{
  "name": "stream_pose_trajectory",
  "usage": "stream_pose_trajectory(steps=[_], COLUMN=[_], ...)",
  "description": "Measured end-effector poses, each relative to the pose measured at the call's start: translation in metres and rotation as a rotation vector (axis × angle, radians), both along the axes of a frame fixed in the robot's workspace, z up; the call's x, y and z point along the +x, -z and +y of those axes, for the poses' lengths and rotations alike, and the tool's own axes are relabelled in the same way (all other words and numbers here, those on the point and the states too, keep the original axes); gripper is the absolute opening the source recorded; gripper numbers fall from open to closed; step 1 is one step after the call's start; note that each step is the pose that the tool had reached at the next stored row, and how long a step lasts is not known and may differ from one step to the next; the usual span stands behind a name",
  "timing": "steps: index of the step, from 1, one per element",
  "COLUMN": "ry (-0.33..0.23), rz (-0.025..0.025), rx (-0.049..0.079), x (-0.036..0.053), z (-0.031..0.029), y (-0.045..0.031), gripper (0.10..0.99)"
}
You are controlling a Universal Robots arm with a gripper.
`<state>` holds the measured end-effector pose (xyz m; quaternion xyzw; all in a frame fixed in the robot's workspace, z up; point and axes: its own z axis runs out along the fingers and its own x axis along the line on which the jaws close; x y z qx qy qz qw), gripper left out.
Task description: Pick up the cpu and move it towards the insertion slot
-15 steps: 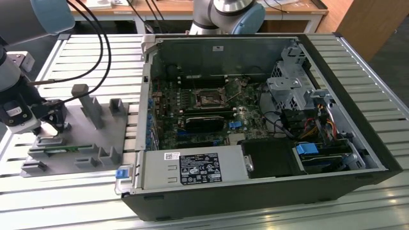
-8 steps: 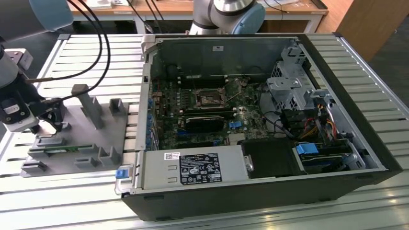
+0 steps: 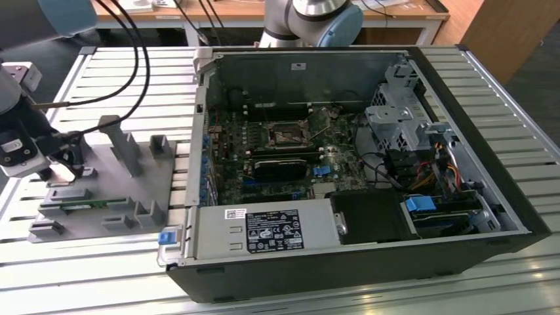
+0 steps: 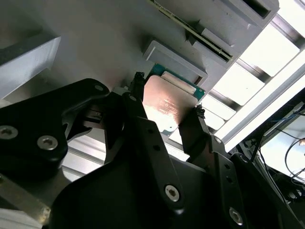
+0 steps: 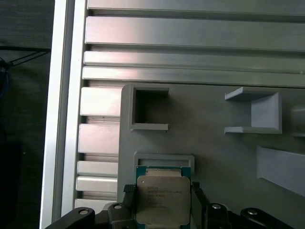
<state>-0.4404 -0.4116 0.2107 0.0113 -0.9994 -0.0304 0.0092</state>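
Slatted aluminium table (image 3: 114, 72) carries two holders: a grey plastic tray (image 3: 122, 197) at the exterior view's left and an open black computer case (image 3: 350, 272) to its right. Over the tray, the black two-fingered gripper (image 5: 162, 192) has its jaws pressed against two opposite edges of the small flat square cpu (image 5: 162, 202), silver-topped with a green rim, so the chip sits squarely between the fingertips (image 4: 137, 86). Being square, it offers no long axis to favour. Whether it rests on the tray or hangs just off it I cannot tell. A thin green circuit strip (image 3: 83, 205) stands in another of the tray's slots. The insertion slot (image 3: 284, 134), a small dark square socket in a silvery frame, lies on the board inside the case, well apart from the gripper, toward the exterior view's right.
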Motion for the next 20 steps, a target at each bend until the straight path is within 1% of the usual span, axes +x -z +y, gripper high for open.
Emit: stream_pose_trajectory(steps=[15, 20], ry=[0.000, 0.000], rz=[0.0000, -0.0001], rx=[0.000, 0.000], x=[0.0000, 0.0000], z=[0.0000, 0.0000], y=[-0.0125, -0.0154], gripper=[0.541, 0.541])
